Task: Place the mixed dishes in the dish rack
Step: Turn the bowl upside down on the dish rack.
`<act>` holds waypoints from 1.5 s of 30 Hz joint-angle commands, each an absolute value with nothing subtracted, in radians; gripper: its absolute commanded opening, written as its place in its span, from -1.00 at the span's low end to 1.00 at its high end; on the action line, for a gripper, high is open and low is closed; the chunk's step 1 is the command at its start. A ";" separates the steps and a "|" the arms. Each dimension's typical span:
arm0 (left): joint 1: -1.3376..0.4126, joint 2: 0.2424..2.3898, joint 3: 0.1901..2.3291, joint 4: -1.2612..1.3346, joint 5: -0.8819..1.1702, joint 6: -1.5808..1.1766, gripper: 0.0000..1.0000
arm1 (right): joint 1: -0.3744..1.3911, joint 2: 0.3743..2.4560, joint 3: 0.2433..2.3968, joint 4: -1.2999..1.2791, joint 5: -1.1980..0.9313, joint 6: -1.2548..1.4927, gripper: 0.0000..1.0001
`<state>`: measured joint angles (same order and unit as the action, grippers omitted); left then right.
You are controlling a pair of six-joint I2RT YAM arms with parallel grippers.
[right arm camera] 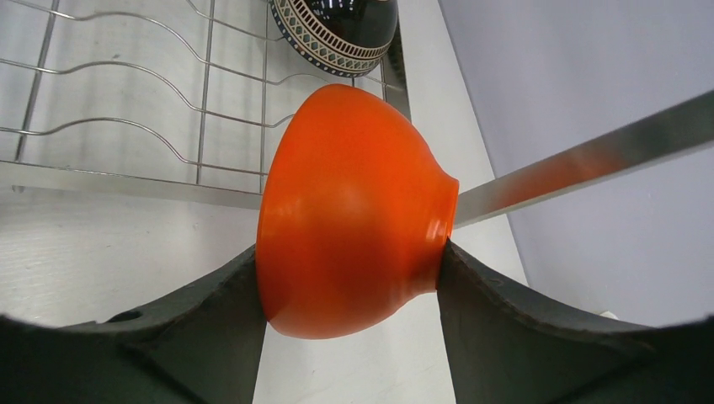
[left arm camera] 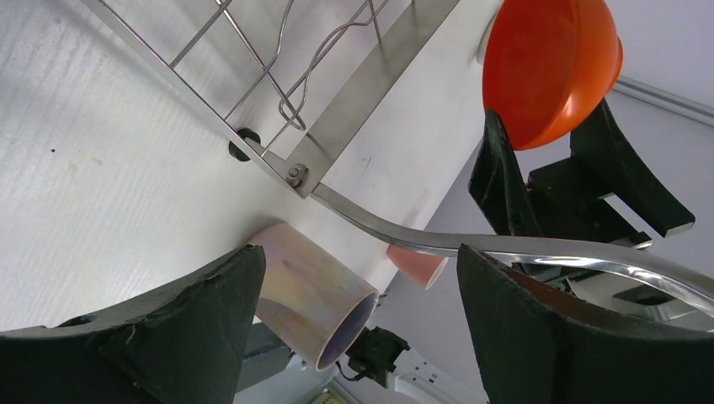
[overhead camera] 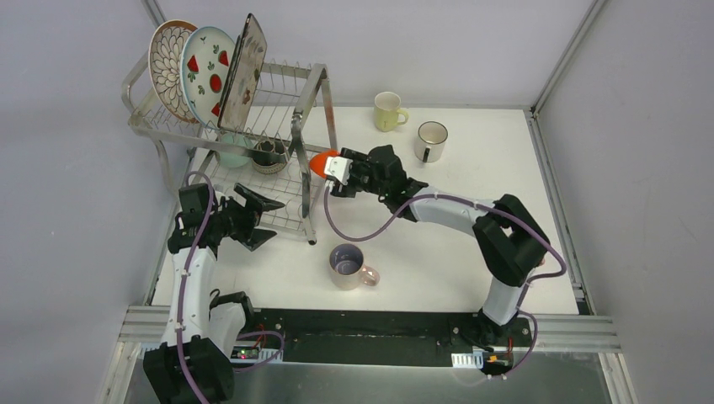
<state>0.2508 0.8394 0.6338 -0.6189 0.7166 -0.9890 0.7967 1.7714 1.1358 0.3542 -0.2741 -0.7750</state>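
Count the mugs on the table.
4: yellow mug at the far edge, white mug beside it, lilac mug toward the near edge, pink mug at the right edge, mostly hidden by the right arm. The dish rack could hide another.

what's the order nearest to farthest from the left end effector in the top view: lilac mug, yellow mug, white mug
1. lilac mug, near the front, just right of the left end effector.
2-3. yellow mug and white mug, both far back right; too close to call.

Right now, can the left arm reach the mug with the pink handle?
Probably yes: the left gripper is open and empty, the mug stands close by, though a leg of the dish rack sits between.
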 commanded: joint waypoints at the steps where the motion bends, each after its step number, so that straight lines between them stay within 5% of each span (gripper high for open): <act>1: 0.258 0.843 0.650 -0.592 0.754 -1.002 0.74 | 0.788 1.818 1.231 0.431 -0.357 -0.858 -0.04; 23: 0.258 0.884 0.678 -0.585 0.770 -1.033 0.73 | 0.787 2.110 1.483 0.486 -0.412 -0.967 0.01; 38: 0.259 0.900 0.701 -0.578 0.729 -1.040 0.75 | 0.770 2.145 1.476 0.551 -0.447 -0.896 0.69; 45: 0.259 0.902 0.712 -0.569 0.706 -1.037 0.75 | 0.762 2.100 1.441 0.555 -0.482 -0.839 0.74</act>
<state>0.2508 0.8997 0.6689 -0.6029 0.7326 -1.0340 0.7689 2.1609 1.4425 0.4961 -0.4236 -0.8951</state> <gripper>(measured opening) 0.873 0.869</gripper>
